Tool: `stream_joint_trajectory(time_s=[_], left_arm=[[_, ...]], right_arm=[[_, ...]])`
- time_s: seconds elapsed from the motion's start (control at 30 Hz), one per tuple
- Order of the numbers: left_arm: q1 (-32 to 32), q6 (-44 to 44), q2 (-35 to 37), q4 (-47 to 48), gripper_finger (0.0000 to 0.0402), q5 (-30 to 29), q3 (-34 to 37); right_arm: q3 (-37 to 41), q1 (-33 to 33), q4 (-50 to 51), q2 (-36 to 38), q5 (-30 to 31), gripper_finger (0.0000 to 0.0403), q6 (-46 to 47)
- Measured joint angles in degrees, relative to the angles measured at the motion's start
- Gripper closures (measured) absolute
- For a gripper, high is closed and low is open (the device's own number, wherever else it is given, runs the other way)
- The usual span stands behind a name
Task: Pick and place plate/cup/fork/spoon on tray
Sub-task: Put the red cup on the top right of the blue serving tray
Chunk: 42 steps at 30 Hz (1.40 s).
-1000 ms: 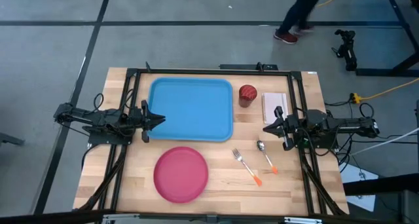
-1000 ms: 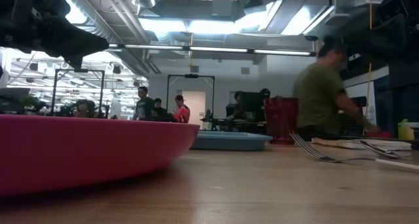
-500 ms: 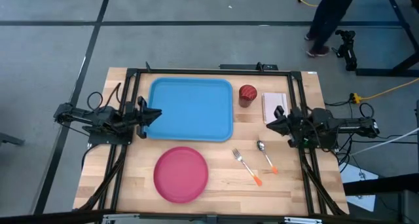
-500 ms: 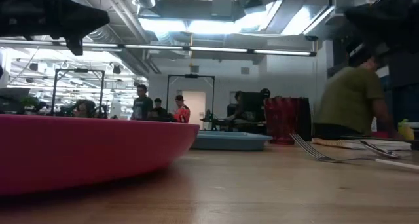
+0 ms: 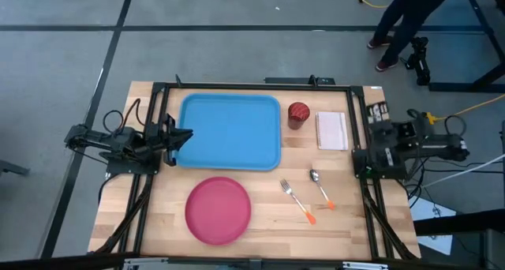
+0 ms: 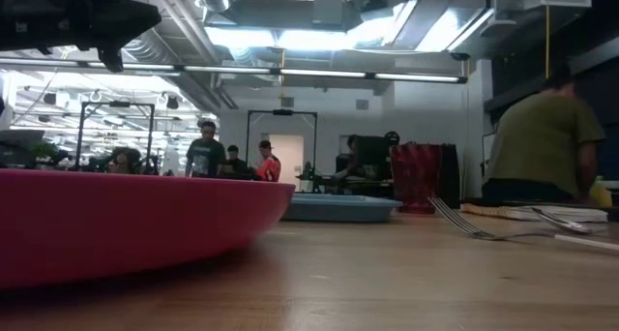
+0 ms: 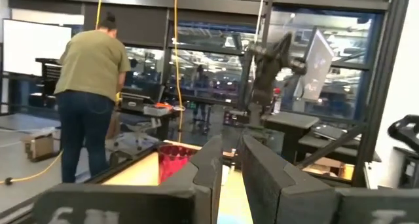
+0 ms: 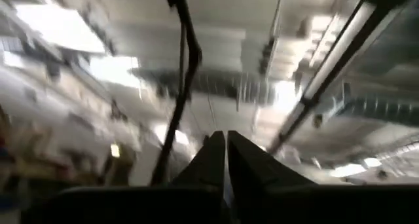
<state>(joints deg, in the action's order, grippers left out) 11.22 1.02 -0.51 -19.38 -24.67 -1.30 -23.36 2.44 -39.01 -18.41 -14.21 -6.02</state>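
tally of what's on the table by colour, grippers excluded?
Blue: 1, the tray
Pink-red: 1, the plate
Dark red: 1, the cup
White: 1, the pad
Silver with an orange handle end: 2, the fork and the spoon
Total: 6

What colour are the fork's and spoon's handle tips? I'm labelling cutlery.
Orange on both the fork and the spoon, clearest in the high view.
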Motion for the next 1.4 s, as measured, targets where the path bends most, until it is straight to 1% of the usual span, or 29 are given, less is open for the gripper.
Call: stream_joint_trajectory(time_s=[0.03,0.07,0.1,0.17,0.2,0.23,0.27,0.3,0.33,0.37,0.5,0.6,0.7,0.77,0.87,1.0,1.07,1.13,1.23,1.4], left_arm=[[0.0,-0.4,0.0,0.0,0.0352,-0.6,0.0],[-0.1,-1.1,0.0,-0.1,0.0352,-1.1,0.0],[-0.1,-1.6,0.0,-0.1,0.0352,-1.5,0.0],[-0.1,-2.2,0.0,-0.2,0.0352,-1.6,0.0],[-0.1,-2.3,0.0,-0.3,0.0352,-1.5,0.0],[-0.1,-2.2,0.0,-0.4,0.0352,-1.4,0.0],[-0.1,-2.0,0.0,-0.4,0.0352,-1.3,0.0],[-0.1,-1.8,0.0,-0.4,0.0352,-1.3,0.0],[-0.1,-1.6,0.0,-0.4,0.0352,-1.1,0.0],[-0.1,-1.6,0.0,-0.4,0.0352,-0.9,0.0],[-0.1,-1.6,0.0,-0.4,0.0352,0.5,0.0],[-0.1,-1.6,0.0,-0.4,0.0352,0.6,0.0],[-0.1,-1.5,0.0,-0.4,0.0352,0.6,0.0],[-0.1,-1.2,0.0,-0.4,0.0352,0.6,0.0],[-0.1,-1.1,0.0,-0.4,0.0352,0.8,0.0],[0.0,-1.1,0.0,-0.4,0.0352,1.8,0.0],[0.0,-1.1,0.0,-0.4,0.0352,1.8,0.0],[0.0,-1.1,0.0,-0.4,0.0352,1.8,0.0],[0.0,-1.1,0.0,-0.3,0.0352,1.7,0.0],[0.0,-1.6,0.0,-0.2,0.0352,1.4,0.0]], right_arm=[[-4.3,-0.1,7.0,-2.4,2.0,0.0378,-3.2],[-9.3,-0.3,15.5,-4.9,7.0,0.0378,-6.2],[-14.3,-0.5,24.4,-7.5,14.7,0.0378,-8.4],[-24.0,-1.3,40.8,-13.0,33.8,0.0378,-9.3],[-28.4,-1.8,47.8,-15.9,43.9,0.0378,-8.3],[-32.4,-2.6,53.7,-18.9,52.5,0.0378,-6.3],[-36.3,-3.5,59.1,-21.7,58.9,0.0378,-4.3],[-40.1,-4.4,64.3,-24.2,62.4,0.0378,-2.7],[-43.6,-5.4,68.9,-26.7,63.1,0.0378,-1.0],[-47.1,-6.3,73.0,-29.1,61.8,0.0378,0.8],[-60.0,-11.1,86.3,-37.8,51.6,0.0378,5.3],[-68.8,-16.2,95.8,-44.7,47.6,0.0378,8.1],[-76.5,-22.5,104.6,-52.0,44.8,0.0378,8.9],[-80.8,-27.4,109.1,-56.6,41.2,0.0378,8.9],[-85.3,-34.8,114.3,-63.5,35.1,0.0378,7.8],[-86.6,-43.3,118.1,-71.1,24.4,0.0378,5.6],[-85.3,-46.4,118.6,-74.0,18.8,0.0378,4.1],[-83.8,-48.4,119.2,-76.9,15.2,0.0378,2.9],[-82.1,-49.9,118.9,-80.1,14.3,0.0378,2.7],[-79.8,-50.5,117.9,-84.5,16.2,0.0378,2.2]])
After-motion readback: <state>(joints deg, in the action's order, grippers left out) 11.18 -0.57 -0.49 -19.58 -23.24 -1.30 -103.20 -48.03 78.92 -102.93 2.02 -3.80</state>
